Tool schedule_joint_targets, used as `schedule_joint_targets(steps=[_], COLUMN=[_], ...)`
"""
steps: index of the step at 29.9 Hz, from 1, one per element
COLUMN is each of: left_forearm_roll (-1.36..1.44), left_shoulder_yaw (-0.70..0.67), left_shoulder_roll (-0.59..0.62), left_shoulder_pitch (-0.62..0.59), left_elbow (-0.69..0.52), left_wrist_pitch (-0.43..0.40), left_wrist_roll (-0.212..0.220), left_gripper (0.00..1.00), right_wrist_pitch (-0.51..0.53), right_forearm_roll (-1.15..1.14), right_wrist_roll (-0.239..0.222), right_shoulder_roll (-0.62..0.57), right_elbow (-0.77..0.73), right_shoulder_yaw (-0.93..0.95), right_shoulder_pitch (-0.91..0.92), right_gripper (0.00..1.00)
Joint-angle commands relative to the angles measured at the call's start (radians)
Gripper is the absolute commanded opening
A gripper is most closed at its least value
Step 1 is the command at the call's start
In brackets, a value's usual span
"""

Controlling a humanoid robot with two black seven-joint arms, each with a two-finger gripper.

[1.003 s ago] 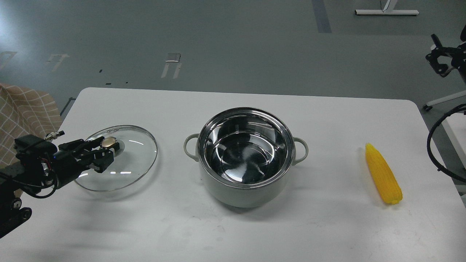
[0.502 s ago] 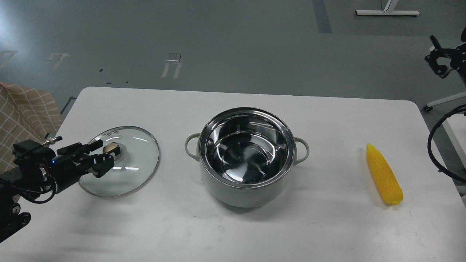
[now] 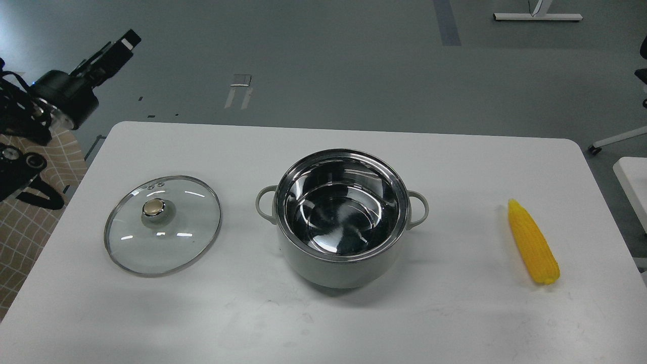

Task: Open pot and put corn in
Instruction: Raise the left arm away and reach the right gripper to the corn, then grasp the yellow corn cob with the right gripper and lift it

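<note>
On the white tabletop [image 3: 354, 323] I count 3 things: 1 pot [image 3: 342, 253], 1 glass lid [image 3: 163, 225] and 1 corn [image 3: 533, 241]. The pot sits near the middle, uncovered, its shiny steel inside bare, with 2 small loop handles, 1 on each side. The lid lies flat to the left of the pot, apart from it, its 1 metal knob facing up (2 small holes show near its far rim). The corn lies on the tabletop well to the right of the pot, near the right edge, its pointed tip toward the far side.

My left claw [image 3: 119, 46] hangs high at the upper left, beyond the tabletop's far left corner and well apart from the lid; it is dark and seen from the side, and I cannot tell whether its fingers are spread or closed. My right claw is outside the view.
</note>
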Motion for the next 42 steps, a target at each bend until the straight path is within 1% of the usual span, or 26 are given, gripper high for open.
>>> schedule_joint_targets(steps=[1, 2, 3, 4, 5, 6, 7, 10, 12, 15, 19, 22, 23, 25, 31, 34, 35, 36, 38, 42], left_forearm_roll=[-0.194, -0.229, -0.309, -0.397, -0.441, -0.523, -0.524, -0.673, -0.717, -0.768, -0.832, -0.834, -0.834, -0.835, -0.834, -0.831, -0.831, -0.831, -0.832, -0.832], left_shoulder_yaw=[-0.004, -0.007, -0.026, -0.056, -0.073, -0.111, -0.112, -0.193, -0.228, -0.270, -0.293, -0.288, -0.287, -0.288, -0.285, -0.284, -0.281, -0.279, -0.279, -0.280], left_shoulder_roll=[-0.083, -0.093, -0.113, -0.132, -0.139, -0.158, -0.158, -0.266, -0.297, -0.305, -0.311, -0.333, -0.343, -0.354, -0.364, -0.364, -0.364, -0.364, -0.360, -0.357], left_shoulder_pitch=[-0.120, -0.133, -0.145, -0.150, -0.153, -0.164, -0.164, -0.193, -0.208, -0.210, -0.208, -0.210, -0.208, -0.210, -0.210, -0.210, -0.208, -0.208, -0.205, -0.204], left_elbow=[0.020, 0.031, 0.057, 0.077, 0.088, 0.123, 0.123, 0.266, 0.316, 0.338, 0.338, 0.340, 0.341, 0.341, 0.341, 0.341, 0.341, 0.341, 0.343, 0.341], left_wrist_pitch=[-0.073, -0.090, -0.116, -0.139, -0.155, -0.194, -0.195, -0.297, -0.337, -0.373, -0.399, -0.407, -0.404, -0.399, -0.403, -0.405, -0.405, -0.405, -0.405, -0.407], left_wrist_roll=[0.005, 0.003, 0.001, 0.001, 0.003, 0.005, 0.005, 0.006, 0.006, 0.008, 0.021, 0.063, 0.086, 0.103, 0.103, 0.103, 0.103, 0.103, 0.103, 0.103], left_gripper=[0.74, 0.74, 0.74, 0.76, 0.78, 0.81, 0.81, 0.87, 0.89, 0.90, 0.91, 0.92, 0.92, 0.92, 0.92, 0.92, 0.92, 0.92, 0.92, 0.92], right_wrist_pitch=[0.000, 0.000, 0.000, 0.000, 0.000, 0.000, 0.000, 0.000, 0.000, 0.000, 0.000, 0.000, 0.000, 0.000, 0.000, 0.000, 0.000, 0.000, 0.000, 0.000], right_forearm_roll=[-0.182, -0.227, -0.324, -0.429, -0.480, -0.581, -0.582, -0.767, -0.834, -0.939, -1.086, -1.125, -1.137, -1.146, -1.148, -1.155, -1.166, -1.169, -1.172, -1.171], right_wrist_roll=[0.000, -0.002, -0.002, -0.002, -0.002, -0.002, -0.002, -0.002, -0.002, -0.002, -0.002, -0.002, -0.003, -0.003, -0.017, -0.028, -0.043, -0.049, -0.069, -0.072], right_shoulder_roll=[-0.049, -0.051, -0.049, -0.048, -0.046, -0.046, -0.046, -0.046, -0.048, -0.051, -0.038, -0.037, -0.034, -0.034, -0.032, -0.028, -0.019, -0.012, 0.011, 0.032], right_elbow=[0.096, 0.113, 0.139, 0.167, 0.182, 0.218, 0.218, 0.319, 0.365, 0.400, 0.402, 0.393, 0.391, 0.393, 0.394, 0.387, 0.381, 0.374, 0.353, 0.347], right_shoulder_yaw=[-0.010, -0.010, -0.011, -0.013, -0.015, -0.021, -0.021, -0.071, -0.120, -0.204, -0.340, -0.422, -0.453, -0.481, -0.505, -0.508, -0.513, -0.513, -0.512, -0.510], right_shoulder_pitch=[-0.006, -0.011, -0.020, -0.029, -0.036, -0.055, -0.056, -0.117, -0.135, -0.152, -0.157, -0.158, -0.158, -0.160, -0.203, -0.215, -0.217, -0.218, -0.230, -0.229], right_gripper=[1.00, 1.00, 1.00, 1.00, 1.00, 1.00, 1.00, 1.00, 1.00, 1.00, 1.00, 1.00, 0.98, 0.97, 0.94, 0.82, 0.73, 0.70, 0.56, 0.44])
